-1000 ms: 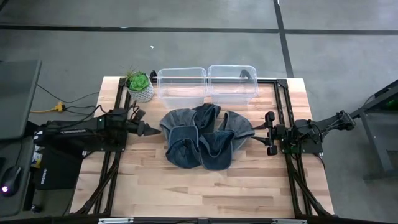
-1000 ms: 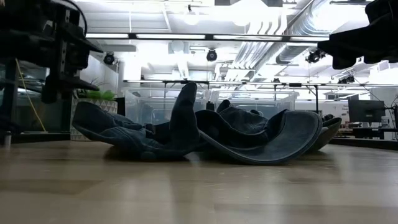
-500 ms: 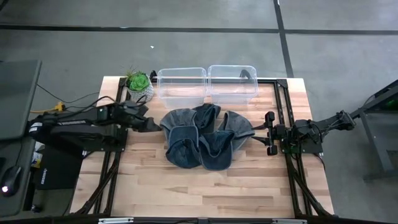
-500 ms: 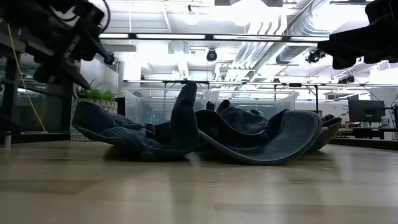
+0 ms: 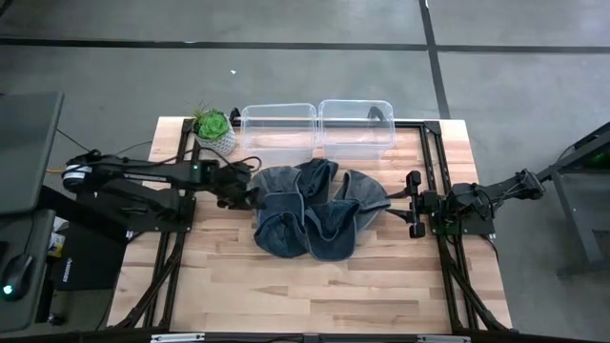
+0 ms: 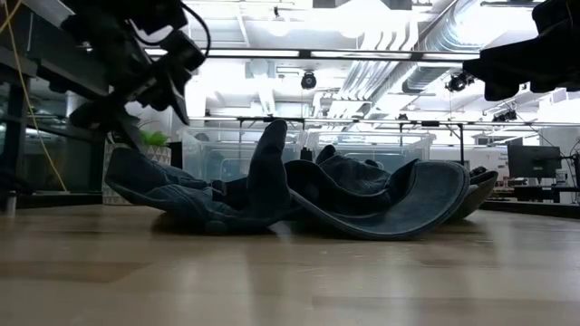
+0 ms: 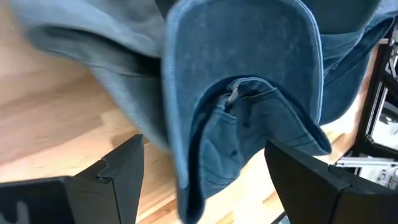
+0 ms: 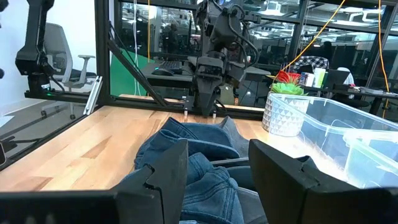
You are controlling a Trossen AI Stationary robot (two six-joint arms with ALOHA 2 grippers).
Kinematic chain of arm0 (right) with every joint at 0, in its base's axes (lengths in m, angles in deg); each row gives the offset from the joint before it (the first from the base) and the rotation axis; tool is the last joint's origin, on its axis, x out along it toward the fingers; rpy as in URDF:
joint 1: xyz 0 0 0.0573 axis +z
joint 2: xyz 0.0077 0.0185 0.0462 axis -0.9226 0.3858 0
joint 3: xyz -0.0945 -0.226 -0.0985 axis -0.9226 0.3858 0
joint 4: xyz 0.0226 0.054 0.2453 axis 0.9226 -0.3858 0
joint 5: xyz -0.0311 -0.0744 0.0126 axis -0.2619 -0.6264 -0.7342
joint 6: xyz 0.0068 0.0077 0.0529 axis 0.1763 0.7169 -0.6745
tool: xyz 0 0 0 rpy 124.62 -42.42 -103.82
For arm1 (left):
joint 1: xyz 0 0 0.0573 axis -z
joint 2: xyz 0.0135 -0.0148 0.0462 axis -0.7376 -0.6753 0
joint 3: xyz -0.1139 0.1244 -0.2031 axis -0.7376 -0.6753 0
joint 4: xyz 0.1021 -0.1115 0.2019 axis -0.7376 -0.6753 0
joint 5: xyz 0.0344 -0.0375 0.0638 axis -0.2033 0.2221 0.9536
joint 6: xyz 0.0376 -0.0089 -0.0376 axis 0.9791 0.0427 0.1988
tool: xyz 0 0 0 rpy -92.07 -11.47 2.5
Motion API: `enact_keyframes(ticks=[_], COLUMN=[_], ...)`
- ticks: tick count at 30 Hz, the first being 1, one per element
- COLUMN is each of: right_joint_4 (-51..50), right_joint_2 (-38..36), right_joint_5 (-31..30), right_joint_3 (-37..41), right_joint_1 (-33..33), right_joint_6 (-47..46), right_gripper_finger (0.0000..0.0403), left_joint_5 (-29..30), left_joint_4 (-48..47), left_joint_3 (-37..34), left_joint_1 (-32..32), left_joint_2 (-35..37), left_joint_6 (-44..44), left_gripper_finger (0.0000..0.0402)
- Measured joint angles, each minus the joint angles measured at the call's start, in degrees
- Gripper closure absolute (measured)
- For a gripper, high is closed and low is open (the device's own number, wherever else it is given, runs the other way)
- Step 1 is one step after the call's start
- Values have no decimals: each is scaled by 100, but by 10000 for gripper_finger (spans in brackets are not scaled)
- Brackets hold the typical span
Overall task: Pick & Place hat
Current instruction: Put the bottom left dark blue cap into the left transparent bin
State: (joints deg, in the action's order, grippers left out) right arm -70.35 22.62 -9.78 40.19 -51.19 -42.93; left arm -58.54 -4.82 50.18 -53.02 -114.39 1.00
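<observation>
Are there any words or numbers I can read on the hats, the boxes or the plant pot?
No readable text anywhere in these pictures.
Blue hats: no words or labels showing.
Clear boxes: plain, nothing printed that shows.
Plant pot: only a pattern, no letters.
Left claw and right claw: no markings that can be made out.
Room behind the table: any signs there are too small to read.

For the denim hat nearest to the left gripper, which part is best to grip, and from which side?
Probably the raised brim edge of the leftmost hat, approached from the table's left side. The open left gripper already sits at that edge, and its wrist view shows the curved brim standing between the fingers, thin enough to pinch. The right gripper waits at the right.
</observation>
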Motion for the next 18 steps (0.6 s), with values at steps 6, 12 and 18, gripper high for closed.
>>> enact_keyframes(ticks=[6,12,18], right_joint_4=[0,-4,-2], right_joint_2=[0,2,2], right_joint_5=[0,2,2], right_joint_3=[1,-1,1], right_joint_1=[0,-2,0], right_joint_6=[0,0,0], right_gripper_finger=[238,238,238], left_joint_5=[108,136,53], left_joint_4=[103,81,349], left_joint_3=[316,407,408], left_joint_1=[170,242,305], left_joint_2=[-678,-1029,-1315], left_joint_6=[-256,-460,-622], left_gripper_finger=[126,126,126])
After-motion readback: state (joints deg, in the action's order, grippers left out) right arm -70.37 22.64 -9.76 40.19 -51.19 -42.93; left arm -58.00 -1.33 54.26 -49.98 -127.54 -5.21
